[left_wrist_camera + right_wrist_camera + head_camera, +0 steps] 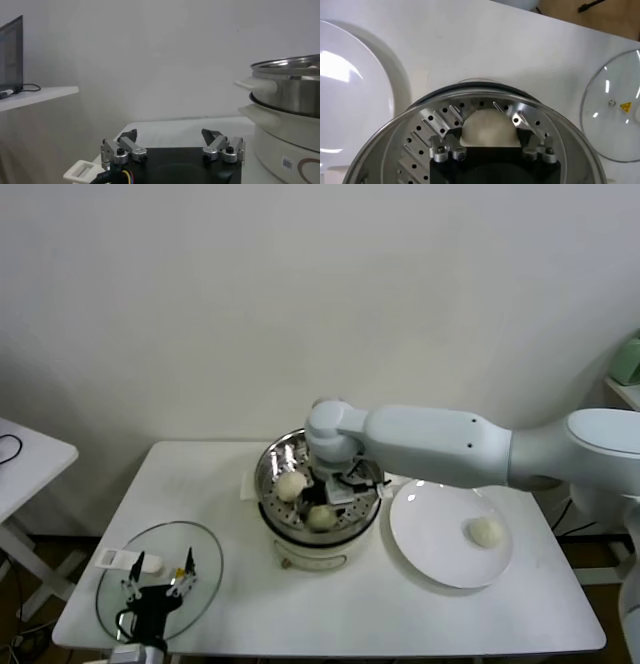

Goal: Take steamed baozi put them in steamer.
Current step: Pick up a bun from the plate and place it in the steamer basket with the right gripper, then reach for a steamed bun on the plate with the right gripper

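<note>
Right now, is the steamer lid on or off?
Off. The glass lid lies flat on the table beside the steamer, whose top is open, with baozi visible on its perforated tray.

A white rectangular table carries everything. At its middle stands the round shiny stainless-steel steamer on a cream-white base. A flat round white plate lies toward the right edge, and a round clear glass lid rests near the front left corner.

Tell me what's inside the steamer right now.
Two baozi show on the steamer's perforated tray, and the right gripper straddles one, jaws open. That arm covers the tray's far side.
</note>
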